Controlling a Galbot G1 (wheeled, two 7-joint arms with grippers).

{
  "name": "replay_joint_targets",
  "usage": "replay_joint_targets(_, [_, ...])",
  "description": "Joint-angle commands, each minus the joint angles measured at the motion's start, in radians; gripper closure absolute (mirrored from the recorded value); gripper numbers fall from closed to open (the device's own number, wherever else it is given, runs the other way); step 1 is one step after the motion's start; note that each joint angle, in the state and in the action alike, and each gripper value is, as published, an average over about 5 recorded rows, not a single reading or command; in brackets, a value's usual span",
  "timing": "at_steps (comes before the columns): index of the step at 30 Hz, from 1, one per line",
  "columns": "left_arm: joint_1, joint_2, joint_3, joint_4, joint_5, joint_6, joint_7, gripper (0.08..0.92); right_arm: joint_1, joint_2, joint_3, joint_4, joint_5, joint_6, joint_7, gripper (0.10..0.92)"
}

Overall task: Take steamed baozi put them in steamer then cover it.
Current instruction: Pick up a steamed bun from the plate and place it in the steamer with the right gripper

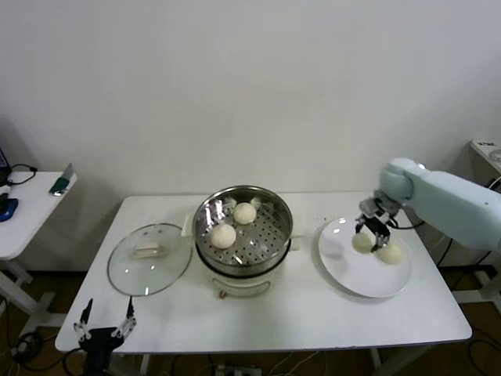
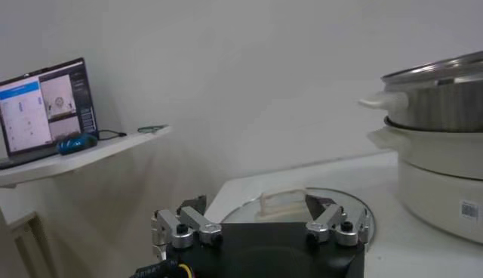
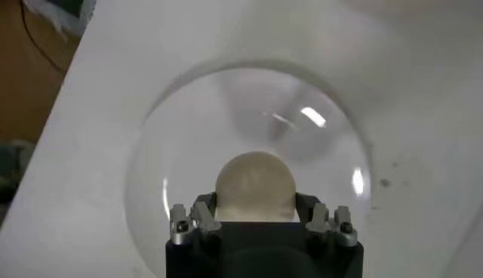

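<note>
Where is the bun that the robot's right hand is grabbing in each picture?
Head view: bun on the white plate, right of the steamer, in the right hand.
Left wrist view: not in it.
Right wrist view: bun at centre, between the fingers.
Shared landmark: the plate.

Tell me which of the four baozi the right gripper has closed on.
The bun on the plate nearer the steamer, held in the right gripper; its neighbour bun lies free, and two buns sit in the steamer.
</note>
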Motion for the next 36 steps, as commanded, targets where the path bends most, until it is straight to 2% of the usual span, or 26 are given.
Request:
replay_joint_targets(1, [0.001, 0.003, 0.003, -0.004, 0.008, 0.005, 0.001, 0.177, 0.303, 0.189, -0.066, 0.057, -0.001, 0.294, -0.034, 0.339])
replay_joint_targets(9, [0.003, 0.009, 0.009, 0.004, 0.009, 0.004, 0.005, 0.177, 0.307, 0.356, -0.033, 0.1, -0.007, 0.374, -0.031, 0.337])
replay_joint_targets(19, [0.012, 0.021, 0.011, 0.007, 0.003, -0.001, 0.007, 0.177, 0.161, 0.535, -0.013, 0.123, -0.11, 0.419, -0.026, 0.33])
replay_joint_targets(36, [0.007, 0.028, 0.001, 0.032, -0.039, -0.019, 0.009, 0.177, 0.046, 0.562, -0.097, 0.169, -0.131, 0.415, -0.029, 0.321])
